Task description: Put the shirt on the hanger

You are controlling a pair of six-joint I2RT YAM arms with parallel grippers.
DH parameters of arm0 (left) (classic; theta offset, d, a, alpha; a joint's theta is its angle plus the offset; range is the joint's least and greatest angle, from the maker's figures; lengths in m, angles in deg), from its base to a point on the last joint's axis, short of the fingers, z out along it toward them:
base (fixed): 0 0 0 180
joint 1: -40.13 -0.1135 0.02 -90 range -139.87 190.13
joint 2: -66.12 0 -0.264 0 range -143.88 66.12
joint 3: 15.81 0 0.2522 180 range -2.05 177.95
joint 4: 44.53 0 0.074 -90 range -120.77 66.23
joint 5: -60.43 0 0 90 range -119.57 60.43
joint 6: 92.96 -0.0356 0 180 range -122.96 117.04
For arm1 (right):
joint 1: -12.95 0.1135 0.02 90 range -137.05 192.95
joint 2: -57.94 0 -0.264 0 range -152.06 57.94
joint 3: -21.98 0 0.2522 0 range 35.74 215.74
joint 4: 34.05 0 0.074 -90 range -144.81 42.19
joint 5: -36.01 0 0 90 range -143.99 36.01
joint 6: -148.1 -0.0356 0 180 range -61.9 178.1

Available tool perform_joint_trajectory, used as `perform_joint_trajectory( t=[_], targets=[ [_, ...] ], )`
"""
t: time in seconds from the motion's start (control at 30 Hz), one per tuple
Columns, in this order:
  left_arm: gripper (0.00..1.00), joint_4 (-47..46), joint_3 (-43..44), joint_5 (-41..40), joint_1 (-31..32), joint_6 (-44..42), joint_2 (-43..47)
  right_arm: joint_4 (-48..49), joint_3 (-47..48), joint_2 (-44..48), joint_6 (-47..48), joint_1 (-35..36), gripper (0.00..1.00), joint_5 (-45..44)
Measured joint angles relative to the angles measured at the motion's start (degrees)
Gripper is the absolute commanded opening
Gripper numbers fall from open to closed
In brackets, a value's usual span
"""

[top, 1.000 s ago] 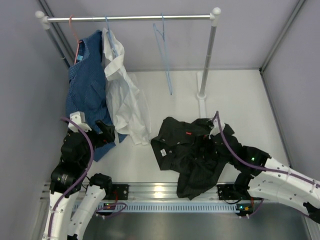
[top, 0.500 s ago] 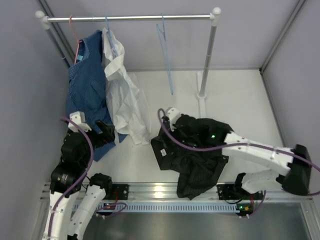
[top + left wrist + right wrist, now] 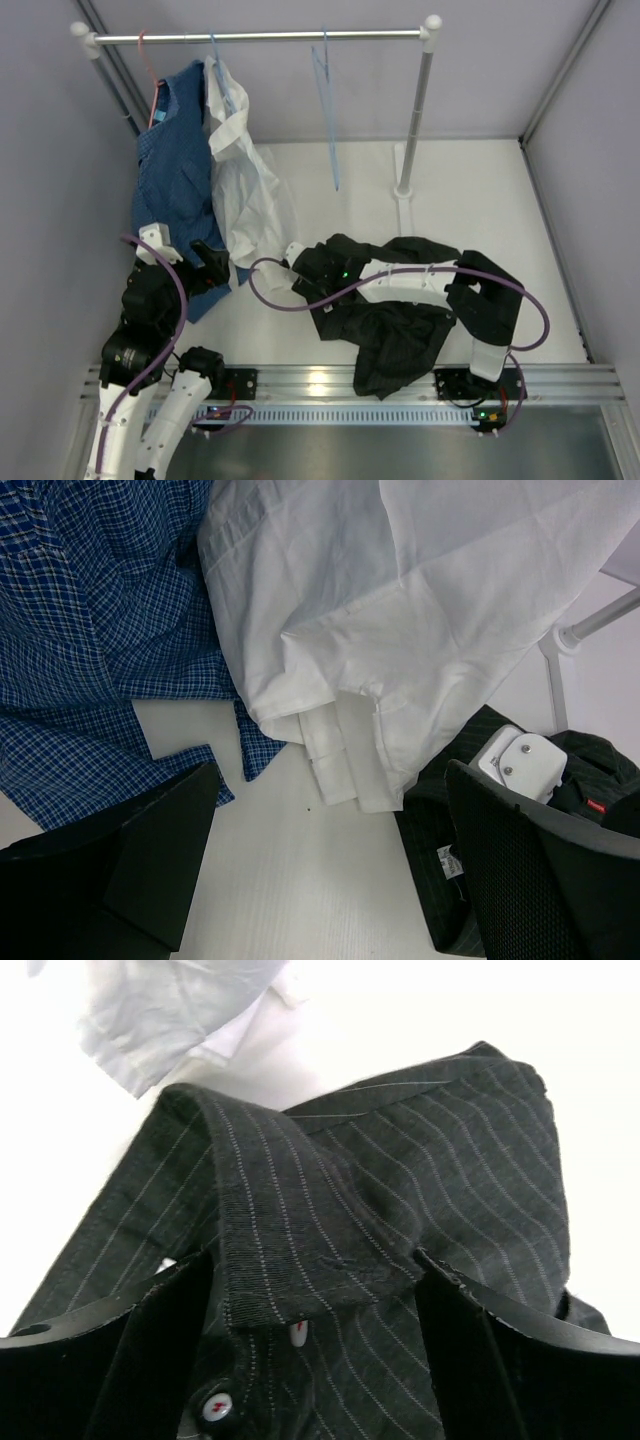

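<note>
Tabletop (image 3: pixel 480 200) holds the crumpled shirt (image 3: pixel 395 345) beside the white shirt (image 3: pixel 250 200). The right gripper (image 3: pixel 312 1260) is spread astride its collar, the left gripper (image 3: pixel 330 775) is released, and the hanger (image 3: pixel 328 110) hangs on the rail (image 3: pixel 260 36).

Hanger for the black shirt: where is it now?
Top view: the hanger hangs empty on the rail, between the white shirt and the right post, beyond the black shirt lying on the table.
</note>
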Motion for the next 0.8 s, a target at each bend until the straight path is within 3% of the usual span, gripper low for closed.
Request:
perform_joint_trajectory(
  t=[0.07,0.1,0.13,0.17,0.2,0.23,0.27,0.53,0.8],
  targets=[
    [0.98,0.0,0.0,0.0,0.0,0.0,0.0,0.5,0.0,0.0,0.9,0.2,0.75,-0.9],
    [0.98,0.0,0.0,0.0,0.0,0.0,0.0,1.2,0.0,0.2,1.5,0.3,0.67,-1.0],
    [0.98,0.0,0.0,0.0,0.0,0.0,0.0,1.6,0.0,0.3,1.8,0.4,0.57,-1.1],
    [0.98,0.0,0.0,0.0,0.0,0.0,0.0,2.0,0.1,0.3,2.5,0.5,0.36,-1.2],
    [0.98,0.0,0.0,0.1,0.0,0.0,0.0,2.4,0.2,0.3,3.3,0.7,0.26,-1.4],
    [0.98,0.0,0.0,0.1,0.0,0.0,0.0,2.7,0.2,0.3,3.5,0.7,0.07,-1.4],
    [0.98,0.0,0.0,0.2,0.0,0.0,0.0,3.0,0.2,0.3,4.0,0.7,0.00,-1.6],
    [0.98,-0.2,0.0,4.0,0.0,-0.4,-0.2,3.1,0.2,3.3,-1.0,0.7,0.00,-7.0],
    [0.98,-8.0,-4.6,21.0,0.4,5.4,-7.3,-2.2,-0.7,25.2,-19.6,-3.1,0.00,-17.7]
  ],
)
